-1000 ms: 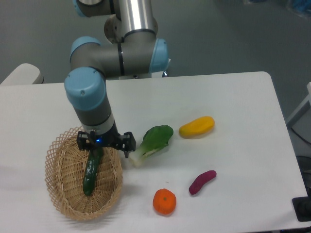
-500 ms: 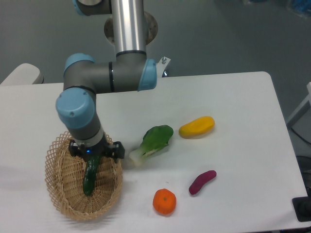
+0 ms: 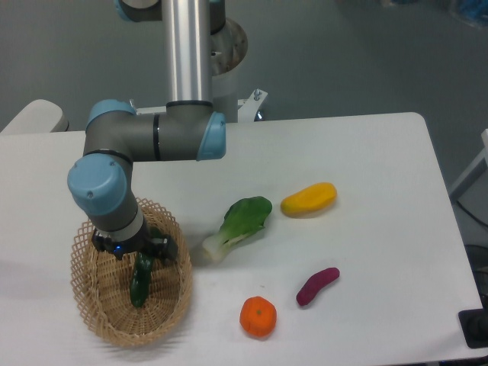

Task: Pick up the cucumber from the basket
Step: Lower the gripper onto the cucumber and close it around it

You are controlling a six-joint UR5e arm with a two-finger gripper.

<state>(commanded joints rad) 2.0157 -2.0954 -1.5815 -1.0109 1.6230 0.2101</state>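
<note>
The dark green cucumber (image 3: 140, 284) lies lengthwise in the tan woven basket (image 3: 85, 299) at the table's front left. My gripper (image 3: 136, 254) points straight down into the basket over the cucumber's far end, and its black fingers (image 3: 165, 248) are spread to either side of that end. The gripper is open. The wrist hides the upper part of the cucumber, so only its near half and far tip show. I cannot tell whether the fingers touch it.
A leafy bok choy (image 3: 239, 225) lies just right of the basket. Farther right are a yellow vegetable (image 3: 308, 199), a purple sweet potato (image 3: 317, 285) and an orange (image 3: 258, 316). The arm's elbow (image 3: 152, 137) hangs above the basket's far rim.
The arm has swung left and toward the front, bringing the gripper lower into the basket over the cucumber. The cucumber has not moved.
</note>
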